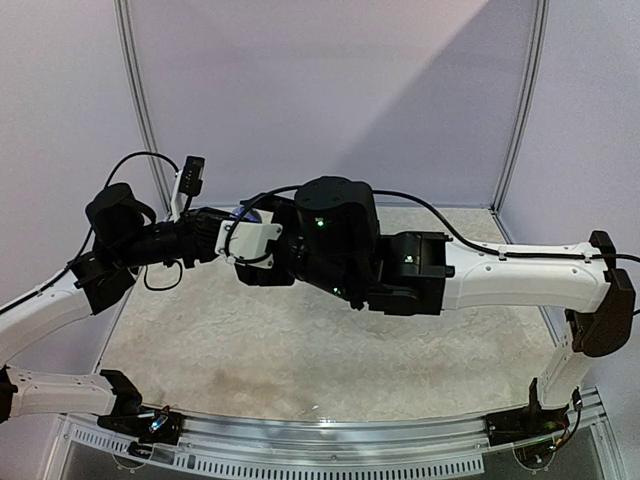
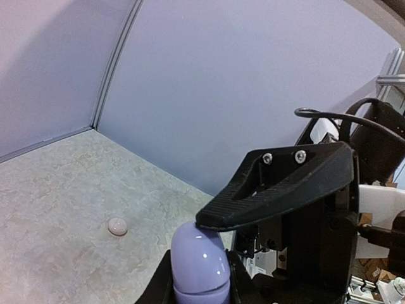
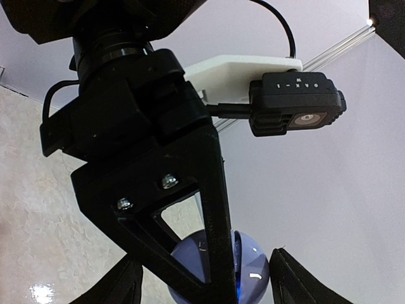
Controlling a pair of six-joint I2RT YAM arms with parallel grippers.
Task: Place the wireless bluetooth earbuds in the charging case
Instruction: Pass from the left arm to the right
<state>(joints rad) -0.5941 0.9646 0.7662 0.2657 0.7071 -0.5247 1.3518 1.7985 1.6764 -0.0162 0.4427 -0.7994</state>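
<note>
Top view: my left arm (image 1: 150, 245) and right arm (image 1: 520, 272) meet above surface (image 1: 250, 350), toward back left. Wrists hide what sits between them.

Left wrist view: my left claw (image 2: 197, 288) clamped on charging case (image 2: 199, 263), held above surface. Ribbed black finger (image 2: 278, 187) of other arm touches case top. One earbud (image 2: 117, 226) lies on surface, well apart from case.

Right wrist view: my right claw (image 3: 205, 285) spread wide, gripping nothing, its fingers either side of case and left finger.
</note>
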